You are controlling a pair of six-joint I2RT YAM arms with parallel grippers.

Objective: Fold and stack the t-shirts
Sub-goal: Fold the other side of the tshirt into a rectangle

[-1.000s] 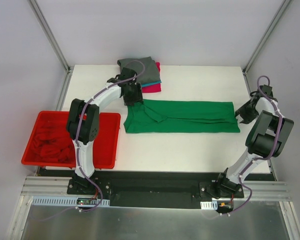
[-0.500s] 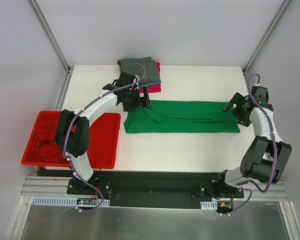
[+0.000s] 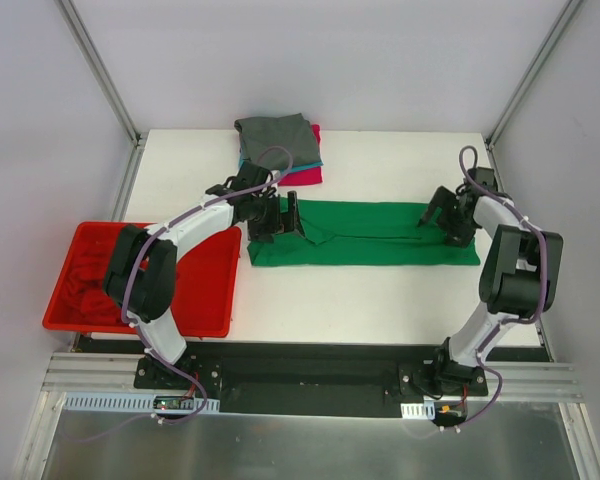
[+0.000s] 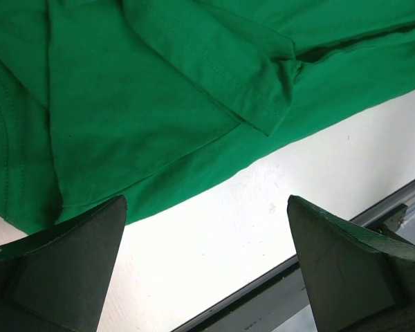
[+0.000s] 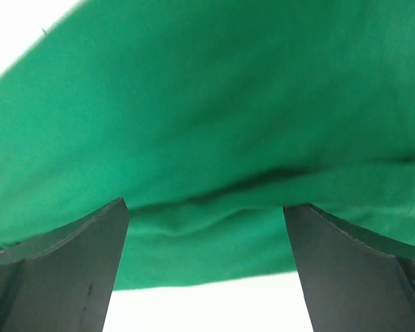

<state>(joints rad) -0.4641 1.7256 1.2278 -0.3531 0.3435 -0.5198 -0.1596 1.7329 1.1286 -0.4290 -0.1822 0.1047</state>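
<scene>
A bright green t-shirt (image 3: 370, 233) lies flat as a long folded strip across the middle of the white table (image 3: 400, 300). My left gripper (image 3: 288, 215) is open over its left end, above the folded sleeve (image 4: 221, 62). My right gripper (image 3: 435, 210) is open over its right end; the green cloth (image 5: 207, 124) fills the right wrist view just beyond the fingertips. A stack of folded shirts stands at the back: a grey one (image 3: 277, 136) on top, then teal and magenta ones (image 3: 305, 176). Neither gripper holds anything.
A red plastic bin (image 3: 210, 290) with red cloth (image 3: 100, 285) in it stands at the table's left edge. Metal frame posts rise at the back corners. The table's edge and rail show in the left wrist view (image 4: 346, 249).
Both arms have swung inward over the green shirt: the left gripper moved down and right onto its left end, the right gripper moved left from the table's right edge to its right end.
</scene>
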